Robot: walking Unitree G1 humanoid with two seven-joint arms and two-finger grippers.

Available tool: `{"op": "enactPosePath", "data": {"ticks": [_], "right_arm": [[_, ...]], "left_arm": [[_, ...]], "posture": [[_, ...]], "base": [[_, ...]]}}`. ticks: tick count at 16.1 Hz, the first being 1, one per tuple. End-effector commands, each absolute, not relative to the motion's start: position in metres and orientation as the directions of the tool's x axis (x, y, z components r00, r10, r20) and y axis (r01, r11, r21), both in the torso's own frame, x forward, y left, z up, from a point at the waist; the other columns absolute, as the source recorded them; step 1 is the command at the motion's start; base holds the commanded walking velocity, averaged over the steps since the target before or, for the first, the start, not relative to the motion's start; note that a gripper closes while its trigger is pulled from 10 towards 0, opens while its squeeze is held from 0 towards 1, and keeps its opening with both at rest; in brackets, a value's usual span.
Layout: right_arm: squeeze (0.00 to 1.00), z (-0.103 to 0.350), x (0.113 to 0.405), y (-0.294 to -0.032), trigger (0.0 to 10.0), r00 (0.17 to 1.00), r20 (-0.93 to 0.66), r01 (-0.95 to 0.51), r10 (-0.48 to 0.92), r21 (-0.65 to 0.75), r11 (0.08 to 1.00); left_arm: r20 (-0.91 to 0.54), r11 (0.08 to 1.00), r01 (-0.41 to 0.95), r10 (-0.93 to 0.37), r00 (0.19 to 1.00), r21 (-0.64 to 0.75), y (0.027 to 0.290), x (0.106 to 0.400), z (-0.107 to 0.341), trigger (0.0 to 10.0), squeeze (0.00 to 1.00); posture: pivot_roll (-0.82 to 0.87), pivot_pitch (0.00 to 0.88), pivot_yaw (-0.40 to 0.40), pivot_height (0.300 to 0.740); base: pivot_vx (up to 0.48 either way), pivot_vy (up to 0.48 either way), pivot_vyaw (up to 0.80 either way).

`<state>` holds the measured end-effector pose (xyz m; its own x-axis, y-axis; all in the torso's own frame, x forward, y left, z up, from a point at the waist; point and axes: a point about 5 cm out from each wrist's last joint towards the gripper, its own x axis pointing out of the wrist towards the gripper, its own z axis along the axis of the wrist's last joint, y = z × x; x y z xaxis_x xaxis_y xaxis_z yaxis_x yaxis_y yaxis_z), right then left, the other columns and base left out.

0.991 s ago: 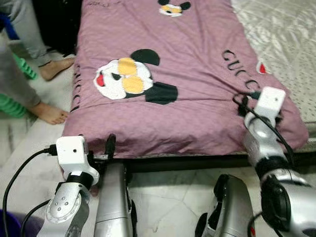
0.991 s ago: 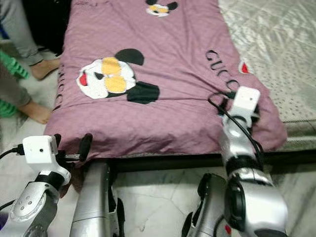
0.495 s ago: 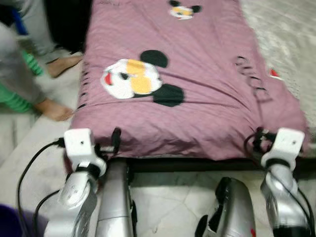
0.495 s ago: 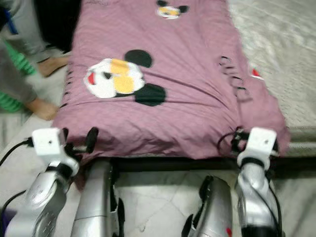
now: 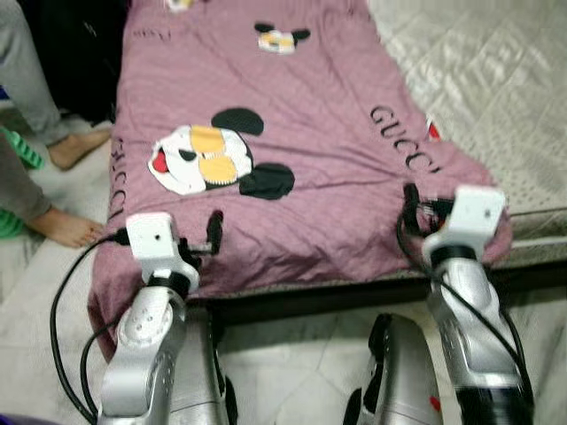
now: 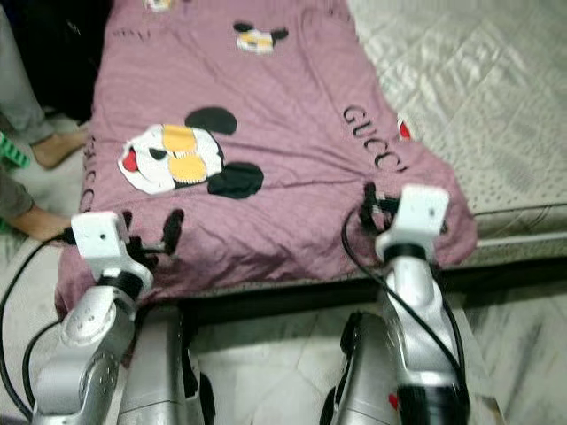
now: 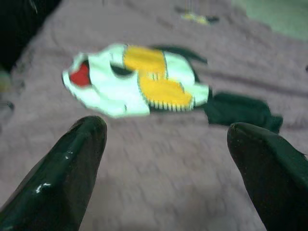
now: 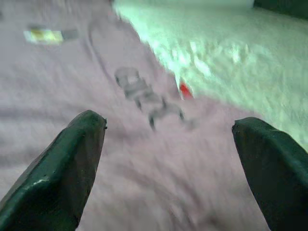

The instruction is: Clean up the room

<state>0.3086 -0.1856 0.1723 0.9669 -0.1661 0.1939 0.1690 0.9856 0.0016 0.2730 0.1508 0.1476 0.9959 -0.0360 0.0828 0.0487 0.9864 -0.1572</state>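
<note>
A purple blanket [image 5: 301, 106] with cartoon mouse prints [image 5: 199, 159] lies spread over the left part of a bed. My left gripper [image 5: 199, 241] hovers over the blanket's near left edge, open, with nothing between its fingers [image 7: 72, 168]. Ahead of it in the left wrist view lies the white and yellow mouse print [image 7: 139, 82]. My right gripper [image 5: 425, 205] is over the blanket's near right corner by the black lettering [image 5: 403, 142], also open and holding nothing. Its fingers [image 8: 57, 168] frame the purple cloth and the pale mattress edge.
A pale quilted mattress cover [image 5: 478, 71] fills the bed's right side. A dark bed frame [image 5: 310, 301] runs along the front, above a marble floor [image 5: 292, 372]. A person's bare feet [image 5: 62, 226] stand on the floor at the left, close to the blanket's hanging side.
The camera has shifted and shows more of the bed. Both grippers have come up from the blanket's front edge to just over its near part. They remain open.
</note>
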Motion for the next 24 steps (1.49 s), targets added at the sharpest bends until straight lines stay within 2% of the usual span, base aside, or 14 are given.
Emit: {"op": "enactPosePath", "data": {"ticks": [1,5,8,11,19,24], "right_arm": [[0.00,0.176,0.312,-0.187,10.0,0.963,0.202,0.178,-0.180,0.028,0.984],[0.00,0.183,0.326,-0.179,10.0,0.960,0.220,0.160,-0.170,0.065,0.985],[0.00,0.181,0.327,-0.175,10.0,0.958,0.222,0.163,-0.181,0.096,0.982],[0.00,0.175,0.329,-0.166,10.0,0.963,0.214,0.141,-0.163,0.116,0.983],[0.00,0.172,0.338,-0.162,10.0,0.964,0.212,0.137,-0.160,0.120,0.983],[0.00,0.172,0.341,-0.160,10.0,0.965,0.212,0.136,-0.157,0.110,0.985]], "left_arm": [[0.091,0.989,0.040,-0.026,0.996,-0.146,0.155,0.275,0.146,10.0,0.00],[0.120,0.987,0.038,-0.020,0.993,-0.157,0.159,0.289,0.146,10.0,0.00],[0.129,0.986,0.015,0.007,0.992,-0.166,0.163,0.295,0.146,10.0,0.00],[0.152,0.988,0.044,-0.021,0.988,-0.149,0.159,0.302,0.147,10.0,0.00],[0.169,0.991,0.021,0.001,0.986,-0.134,0.160,0.308,0.145,10.0,0.00],[0.184,0.993,0.032,-0.010,0.983,-0.117,0.159,0.311,0.149,10.0,0.00]], "posture": [[0.00,0.067,0.005,0.520],[-0.01,0.000,0.018,0.569],[-0.02,0.000,0.035,0.603],[-0.02,0.000,0.046,0.637],[-0.01,0.000,0.028,0.734],[-0.01,0.000,0.021,0.740]], "base": [[0.000,0.000,0.00],[0.000,0.000,0.00],[0.000,0.000,0.00],[0.000,0.000,0.00],[0.000,0.000,0.00],[0.000,0.000,0.00]]}}
